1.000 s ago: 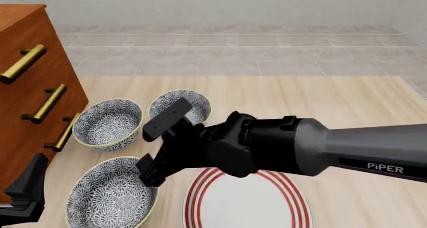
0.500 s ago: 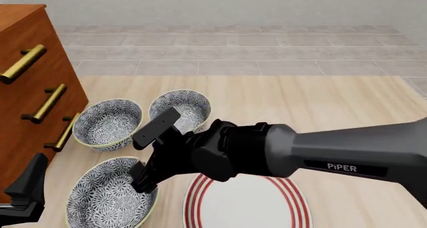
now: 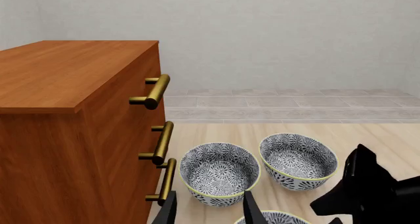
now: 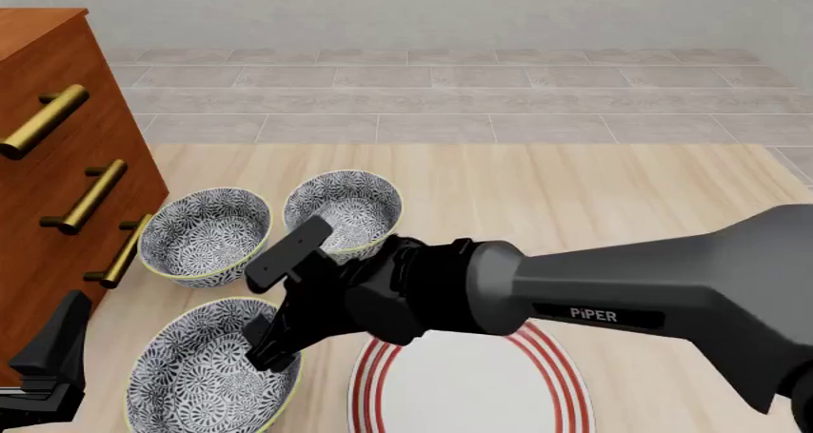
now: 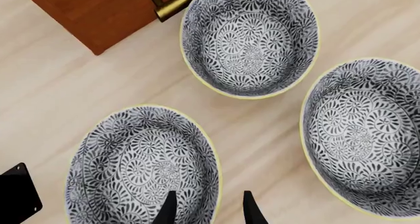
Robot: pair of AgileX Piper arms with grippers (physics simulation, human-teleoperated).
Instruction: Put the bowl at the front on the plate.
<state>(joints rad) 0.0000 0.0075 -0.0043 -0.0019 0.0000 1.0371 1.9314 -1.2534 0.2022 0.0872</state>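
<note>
From the left wrist camera, the left gripper (image 3: 210, 209) showed two finger tips with an open gap between them and nothing held; ahead of it stood two patterned bowls (image 3: 221, 173) beside the wooden dresser (image 3: 78, 130), and the target bowl (image 3: 276, 218) was only a sliver of rim just below its fingers; the right arm's dark body crossed the corner of the view.

From the front camera, the right gripper (image 4: 274, 309) reached across from the right with its jaws spread wide, the lower finger at the inner wall of the bowl (image 4: 204, 376) and the upper finger well above the rim; the plate (image 4: 432, 390) lay just behind the gripper's wrist, close beside the bowl; whether the lower finger touched the bowl could not be told.

From the right wrist camera, the right gripper (image 5: 208, 208) straddled the near rim of the bowl (image 5: 141, 167), one finger inside and one outside, still apart from the wall; the two look-alike bowls sat beyond.

The likely hazards: a one-sided pinch on a thin, curved rim could tip or spin the bowl on lifting; an early nudge could slide it toward the dresser or its neighbours; a shallow bite could let it slip before reaching the plate.
</note>
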